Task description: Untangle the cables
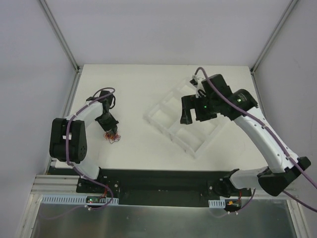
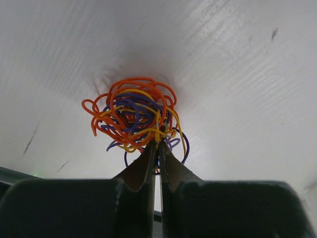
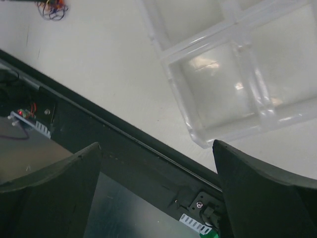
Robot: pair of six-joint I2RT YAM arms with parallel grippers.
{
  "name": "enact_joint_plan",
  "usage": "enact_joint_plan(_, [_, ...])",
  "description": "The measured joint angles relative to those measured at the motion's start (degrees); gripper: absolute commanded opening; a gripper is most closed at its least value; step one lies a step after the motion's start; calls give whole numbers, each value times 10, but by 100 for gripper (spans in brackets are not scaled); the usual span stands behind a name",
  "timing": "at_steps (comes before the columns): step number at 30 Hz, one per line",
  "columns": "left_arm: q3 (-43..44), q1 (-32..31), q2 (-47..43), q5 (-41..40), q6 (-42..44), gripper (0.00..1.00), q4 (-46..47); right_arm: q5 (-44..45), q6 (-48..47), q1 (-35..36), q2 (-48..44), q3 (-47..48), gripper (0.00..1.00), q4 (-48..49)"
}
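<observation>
The cables (image 2: 133,116) are a small ball of thin orange, yellow and dark purple wires lying on the white table; the ball also shows in the top view (image 1: 112,137) and far off in the right wrist view (image 3: 52,8). My left gripper (image 2: 158,144) is down at the ball, with its jaws closed on strands at the ball's near edge; in the top view it (image 1: 110,130) sits just above the ball. My right gripper (image 1: 194,118) hangs wide open and empty above the clear tray; its fingers (image 3: 257,193) frame the table's front edge.
A clear plastic tray (image 1: 174,134) with several compartments lies tilted at the middle right of the table; it also shows in the right wrist view (image 3: 198,139). The black front rail (image 1: 163,181) runs along the near edge. White walls enclose the table.
</observation>
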Motion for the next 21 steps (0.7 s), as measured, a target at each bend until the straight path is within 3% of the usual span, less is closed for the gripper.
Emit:
enact_joint_plan(11, [-15, 0, -170, 172, 42, 0, 28, -144, 4, 137, 111, -68, 99, 205])
enact_joint_plan(16, [-40, 0, -249, 256, 12, 0, 31, -161, 40, 170, 190, -67, 81, 318])
enact_joint_plan(20, [-50, 0, -282, 304, -8, 0, 27, -166, 72, 185, 247, -66, 60, 381])
enact_joint_plan(21, [-50, 0, -283, 317, -12, 0, 27, -169, 82, 187, 258, -66, 59, 395])
